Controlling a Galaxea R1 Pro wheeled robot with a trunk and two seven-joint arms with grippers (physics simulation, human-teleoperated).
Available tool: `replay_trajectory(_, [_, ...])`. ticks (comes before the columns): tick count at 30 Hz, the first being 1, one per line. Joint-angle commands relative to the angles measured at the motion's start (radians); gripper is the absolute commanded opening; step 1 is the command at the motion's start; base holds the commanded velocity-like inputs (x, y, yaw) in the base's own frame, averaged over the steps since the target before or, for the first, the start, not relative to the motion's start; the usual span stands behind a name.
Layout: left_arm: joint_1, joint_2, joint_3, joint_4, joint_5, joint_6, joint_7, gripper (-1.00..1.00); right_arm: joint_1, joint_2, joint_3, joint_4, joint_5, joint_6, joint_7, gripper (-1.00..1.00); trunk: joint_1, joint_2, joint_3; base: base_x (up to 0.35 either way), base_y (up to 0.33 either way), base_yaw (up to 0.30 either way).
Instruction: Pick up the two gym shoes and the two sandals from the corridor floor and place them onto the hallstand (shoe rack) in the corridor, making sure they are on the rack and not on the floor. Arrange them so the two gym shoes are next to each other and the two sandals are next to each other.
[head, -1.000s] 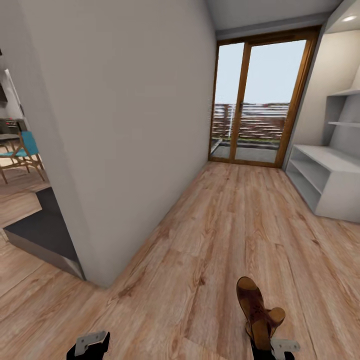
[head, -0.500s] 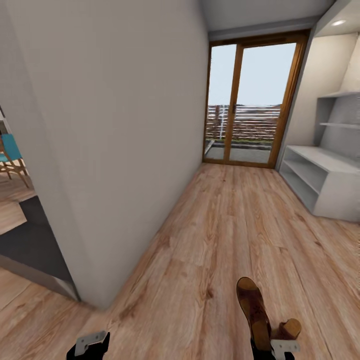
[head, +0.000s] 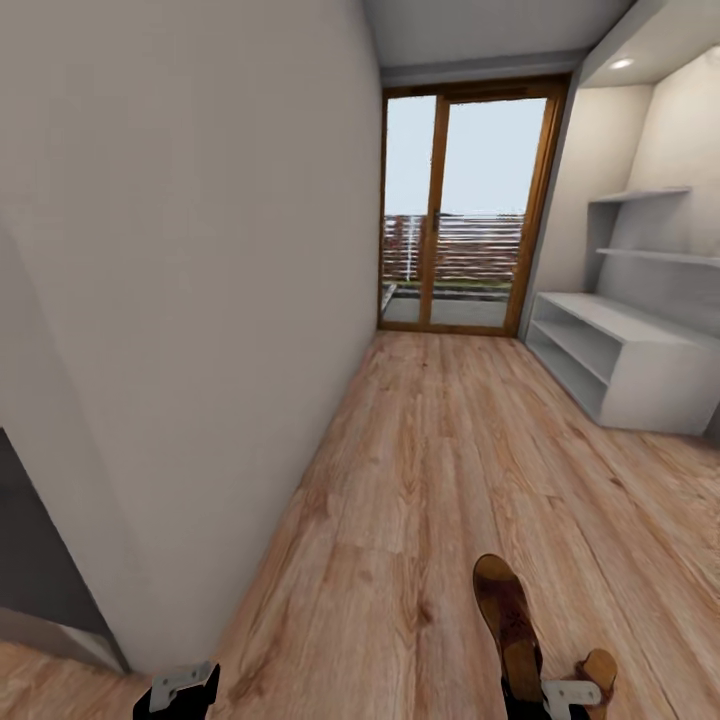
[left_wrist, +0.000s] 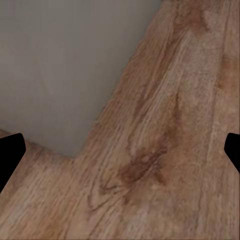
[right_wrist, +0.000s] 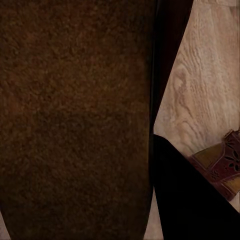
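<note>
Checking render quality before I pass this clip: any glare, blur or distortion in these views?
Head view: wide-angle bending of the walls, bright glass door, ceiling spot glow. Left wrist view: soft, slightly blurred floor. Right wrist view: sandal too close, dark and featureless.

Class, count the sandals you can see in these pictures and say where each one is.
2: a sandal held in the right jaws, low in the head view, above the floor, and another on the floor just right of it. Others may be hidden.

Wood-plank corridor floor (left_wrist: 165, 150) runs across most of the frame, grain slanting, with a darker knot near centre. Pale grey wall (left_wrist: 65, 65) fills the upper left, its corner ending at lower left. Left gripper's black fingertips (left_wrist: 9, 156) at both side edges, wide apart, nothing between.
</note>
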Motion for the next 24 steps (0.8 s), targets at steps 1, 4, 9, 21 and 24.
replay_trajectory(1, [0.0, 0.0, 0.001, 0.001, 0.009, -0.002, -0.006, 1.0, -0.001, 0.0, 0.001, 0.001, -0.007, -0.002, 0.0, -1.0, 0.0, 0.0, 0.0, 0.242, 0.247, -0.229])
replay_trajectory(4, [0.0, 0.0, 0.001, 0.001, 0.009, -0.002, -0.006, 1.0, -0.001, 0.0, 0.001, 0.001, -0.007, -0.003, 0.0, -1.0, 0.0, 0.0, 0.002, 0.242, 0.247, -0.229])
replay_trajectory(9, [0.0, 0.0, 0.001, 0.001, 0.009, -0.002, -0.006, 1.0, -0.001, 0.0, 0.001, 0.001, -0.007, -0.002, 0.001, -1.0, 0.0, 0.0, 0.006, 0.274, 0.211, -0.229])
replay_trajectory(21, [-0.095, -0.071, -0.009, -0.016, -0.004, 0.033, -0.005, 1.0, -0.001, 0.002, 0.001, 0.0, -0.007, -0.002, 0.0, -1.0, 0.0, 0.0, 0.014, 0.044, 0.013, -0.186])
replay_trajectory(24, [-0.124, -0.078, -0.01, -0.013, -0.004, 0.049, -0.005, 1.0, -0.001, 0.003, 0.001, -0.001, -0.007, -0.002, 0.0, -1.0, 0.0, 0.0, 0.015, 0.001, 0.0, -0.038])
